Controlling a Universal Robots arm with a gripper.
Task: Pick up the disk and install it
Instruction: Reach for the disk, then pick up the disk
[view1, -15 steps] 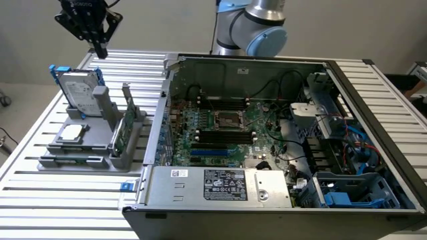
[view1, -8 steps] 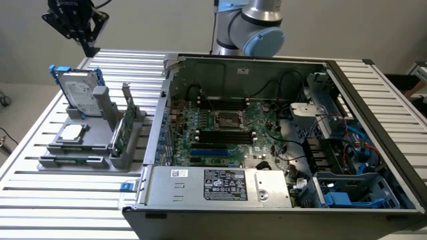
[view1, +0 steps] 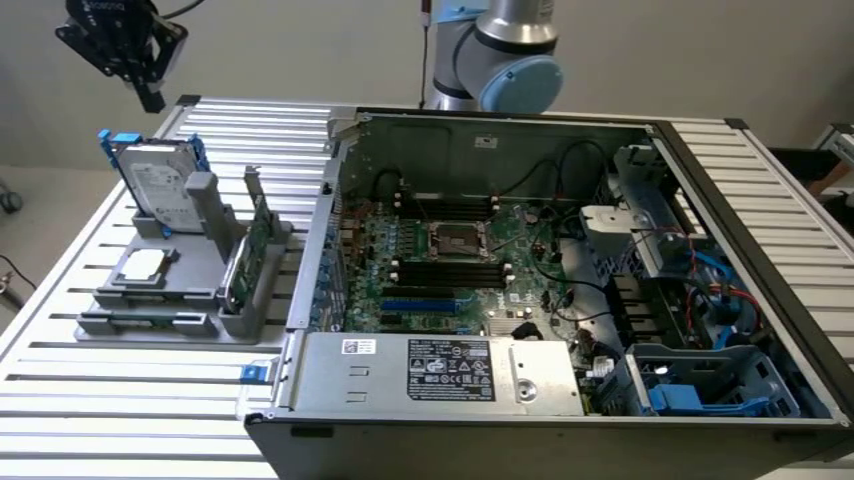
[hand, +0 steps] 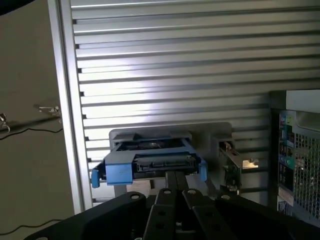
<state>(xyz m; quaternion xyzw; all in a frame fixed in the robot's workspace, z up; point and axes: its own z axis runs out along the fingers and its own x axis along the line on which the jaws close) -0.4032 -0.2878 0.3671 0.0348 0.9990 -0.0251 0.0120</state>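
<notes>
Disk (view1: 158, 185) stands on edge in the grey rack (view1: 140, 325) at the exterior view's left, outside the open case (view1: 481, 140); not yet lifted. Judged: metal body, stiff, dense for its size; bare faces probably slick; shock-sensitive, so no knocks. Best hold, by judgement: across the two flat faces at the exposed top edge, between the blue rails (hand: 119, 172); the plastic end tabs look too slight to bear it. Chip (view1: 144, 263) and green card (view1: 247, 255) share the rack. Gripper (view1: 151, 100) hangs above the disk, well apart; fingers (hand: 170, 182) pressed together, holding nothing.
</notes>
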